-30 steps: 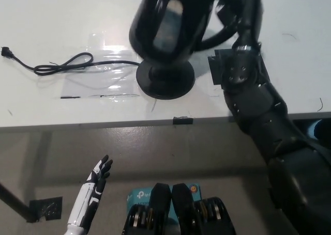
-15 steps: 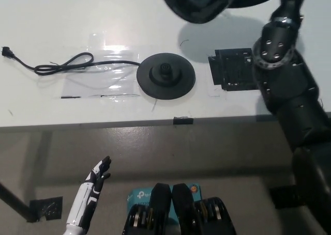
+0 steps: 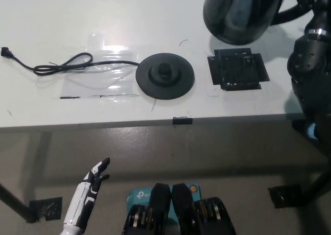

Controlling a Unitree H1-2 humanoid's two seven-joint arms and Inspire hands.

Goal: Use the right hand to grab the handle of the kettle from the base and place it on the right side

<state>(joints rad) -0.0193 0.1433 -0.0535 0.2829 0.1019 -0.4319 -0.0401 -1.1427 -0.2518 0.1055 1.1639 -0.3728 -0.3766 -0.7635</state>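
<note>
On our smooth white table (image 3: 62,18), the glossy round black kettle (image 3: 240,13) hangs above a flat black square patch (image 3: 237,69), right of its disc-shaped base (image 3: 165,76). Our right hand is hidden, fingers untellable; our white left hand (image 3: 92,179) rests low, fingers open.

Kettle (image 3: 243,13) top and right hand's grip — cut off.
</note>
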